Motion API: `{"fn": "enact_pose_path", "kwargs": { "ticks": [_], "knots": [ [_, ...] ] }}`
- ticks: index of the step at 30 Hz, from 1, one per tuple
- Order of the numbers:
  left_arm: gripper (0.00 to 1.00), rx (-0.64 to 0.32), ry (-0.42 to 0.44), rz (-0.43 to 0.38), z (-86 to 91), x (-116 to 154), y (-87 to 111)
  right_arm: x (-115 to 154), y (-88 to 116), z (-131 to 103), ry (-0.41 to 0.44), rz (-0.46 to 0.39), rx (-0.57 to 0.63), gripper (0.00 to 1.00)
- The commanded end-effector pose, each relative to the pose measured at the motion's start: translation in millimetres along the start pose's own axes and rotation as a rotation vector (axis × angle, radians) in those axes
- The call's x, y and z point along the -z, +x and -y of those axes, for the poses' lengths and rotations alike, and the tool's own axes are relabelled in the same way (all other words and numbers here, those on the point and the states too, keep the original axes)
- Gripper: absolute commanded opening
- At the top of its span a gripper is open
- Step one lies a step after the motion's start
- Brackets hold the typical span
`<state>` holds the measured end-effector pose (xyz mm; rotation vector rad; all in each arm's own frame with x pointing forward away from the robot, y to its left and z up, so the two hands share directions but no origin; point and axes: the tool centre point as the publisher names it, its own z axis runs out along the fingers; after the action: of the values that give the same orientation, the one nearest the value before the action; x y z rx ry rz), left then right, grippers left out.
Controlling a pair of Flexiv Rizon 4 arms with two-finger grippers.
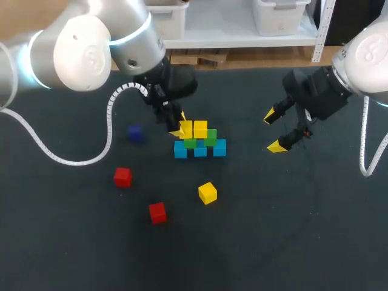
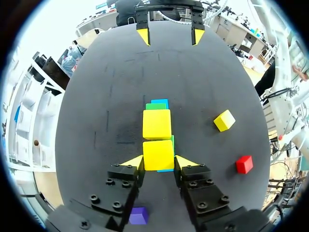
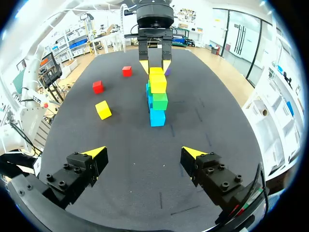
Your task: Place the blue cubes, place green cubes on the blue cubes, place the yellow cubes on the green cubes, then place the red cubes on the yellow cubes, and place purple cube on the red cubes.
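Note:
Three blue cubes (image 1: 200,150) form a row mid-table, with two green cubes (image 1: 210,137) on them and two yellow cubes (image 1: 200,128) on top. My left gripper (image 1: 179,124) is at the stack's left end. In the left wrist view its fingertips (image 2: 133,161) press both sides of the nearer yellow cube (image 2: 158,154), which rests on the stack; the second yellow cube (image 2: 156,123) sits just ahead of it. My right gripper (image 1: 274,130) hangs open and empty to the right of the stack, facing it (image 3: 145,153).
A loose yellow cube (image 1: 207,193) lies in front of the stack. Two red cubes (image 1: 122,177) (image 1: 157,213) lie at the front left. The purple cube (image 1: 134,134) sits left of the stack, under my left arm. The left arm's white cable (image 1: 73,160) curls over the table's left.

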<state>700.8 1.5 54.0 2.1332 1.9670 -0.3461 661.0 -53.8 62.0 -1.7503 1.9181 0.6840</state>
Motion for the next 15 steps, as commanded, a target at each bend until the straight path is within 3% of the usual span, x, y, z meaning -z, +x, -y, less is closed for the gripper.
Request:
{"fn": "enact_pose_path", "kwargs": {
  "ticks": [1, 15],
  "knots": [
    [0.43, -0.003, 0.006, 0.001, -3.1, -0.3, 0.5, -0.6, 0.4, 1.0, -0.002, 0.003, 0.001, 1.00],
    [0.49, -0.005, -0.017, 0.005, -1.5, 11.8, 2.7, -0.6, 0.4, 1.0, -0.002, 0.003, 0.001, 1.00]
  ]
}}
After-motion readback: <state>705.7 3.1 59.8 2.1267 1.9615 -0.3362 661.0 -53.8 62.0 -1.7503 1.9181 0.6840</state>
